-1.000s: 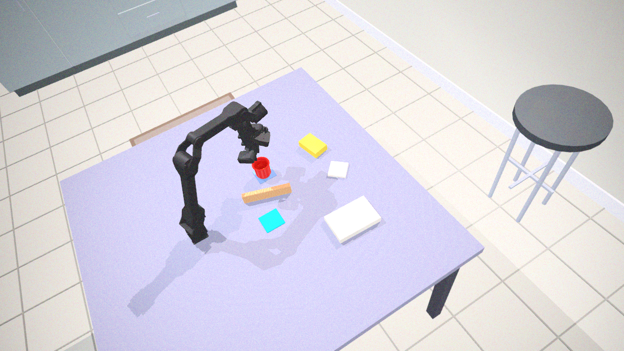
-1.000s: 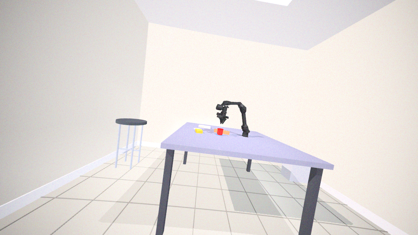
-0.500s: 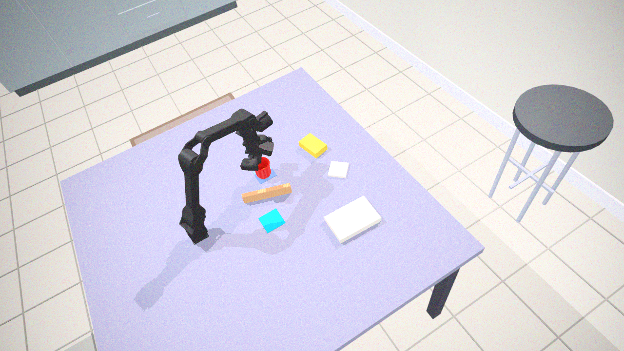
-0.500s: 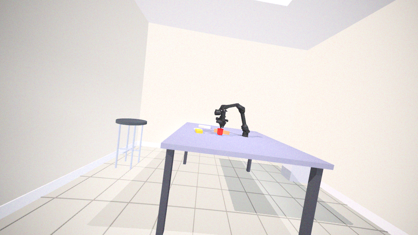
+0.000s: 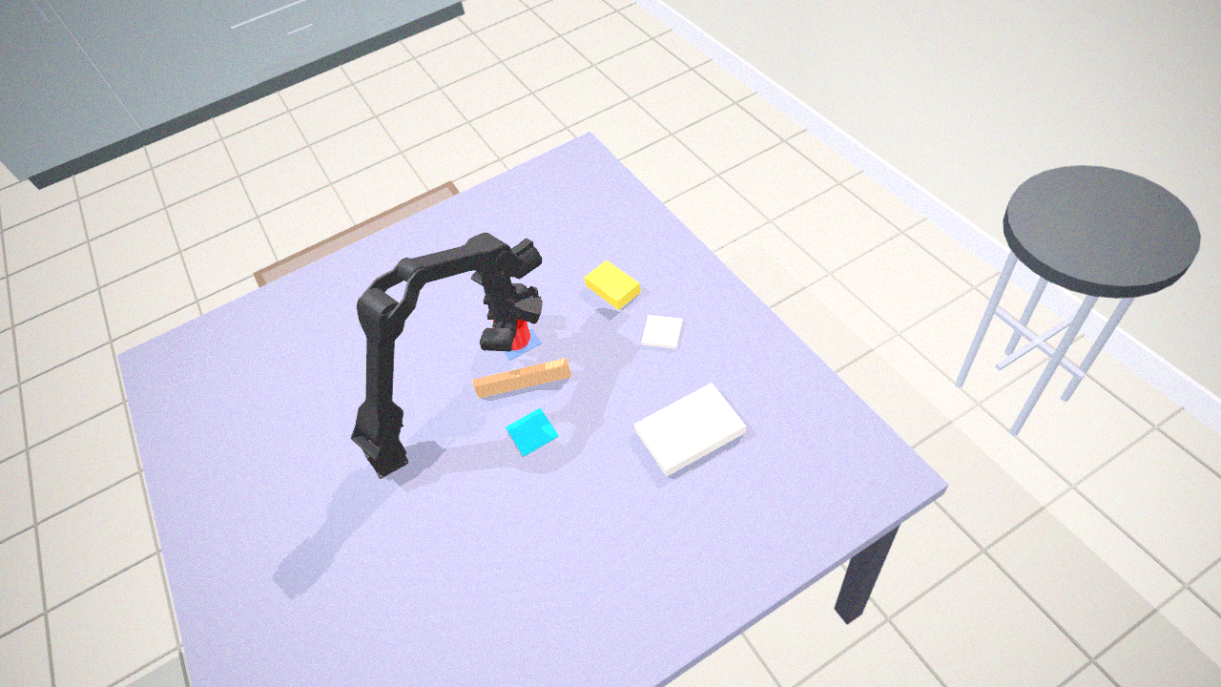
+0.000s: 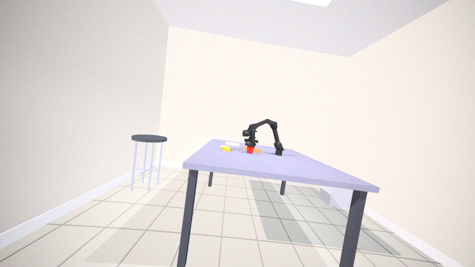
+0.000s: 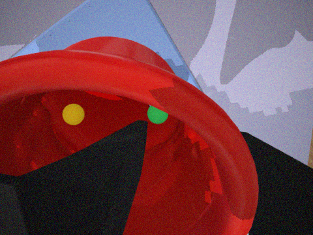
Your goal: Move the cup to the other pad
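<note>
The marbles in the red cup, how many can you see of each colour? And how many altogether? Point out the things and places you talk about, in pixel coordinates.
Yellow marbles (image 7: 73, 114): 1
Green marbles (image 7: 158, 114): 1
Total that show in the cup (image 5: 520, 335) (image 6: 250, 150) (image 7: 202, 88): 2
The tool (image 7: 190, 136) hides part of the inside, so I can't tell if there are more.

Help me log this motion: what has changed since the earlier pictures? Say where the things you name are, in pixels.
The gripper (image 5: 514, 322) (image 6: 250, 146) (image 7: 190, 136) came down onto the cup (image 5: 521, 336) (image 6: 250, 150) (image 7: 107, 70), one finger now inside, the other outside; no firm grip shows. The cup stayed on its blue pad (image 5: 532, 344) (image 7: 117, 17); the orange bar (image 5: 521, 379) (image 6: 256, 150) stayed too.
</note>
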You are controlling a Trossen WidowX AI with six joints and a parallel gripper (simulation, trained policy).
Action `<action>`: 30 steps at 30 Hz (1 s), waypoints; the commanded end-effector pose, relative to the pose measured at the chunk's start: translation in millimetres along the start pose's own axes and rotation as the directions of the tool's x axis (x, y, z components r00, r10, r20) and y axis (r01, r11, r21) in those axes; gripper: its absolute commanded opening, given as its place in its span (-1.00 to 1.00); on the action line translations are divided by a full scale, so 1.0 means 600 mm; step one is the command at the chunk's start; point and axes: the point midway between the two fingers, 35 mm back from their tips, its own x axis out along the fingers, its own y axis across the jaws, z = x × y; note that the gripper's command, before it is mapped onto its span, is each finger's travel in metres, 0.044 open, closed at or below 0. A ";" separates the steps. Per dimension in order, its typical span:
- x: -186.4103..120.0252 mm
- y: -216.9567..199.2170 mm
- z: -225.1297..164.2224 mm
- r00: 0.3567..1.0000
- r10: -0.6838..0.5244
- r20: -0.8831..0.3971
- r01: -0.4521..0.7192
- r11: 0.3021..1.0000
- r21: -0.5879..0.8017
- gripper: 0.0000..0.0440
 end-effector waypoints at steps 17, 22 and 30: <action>-0.014 -0.015 0.006 1.000 0.011 0.011 -0.011 0.999 -0.032 -1.00; -0.048 -0.029 0.008 0.999 0.031 0.015 -0.031 0.999 0.008 -0.99; -0.102 -0.054 0.021 0.997 0.073 0.034 -0.076 0.994 0.085 -1.00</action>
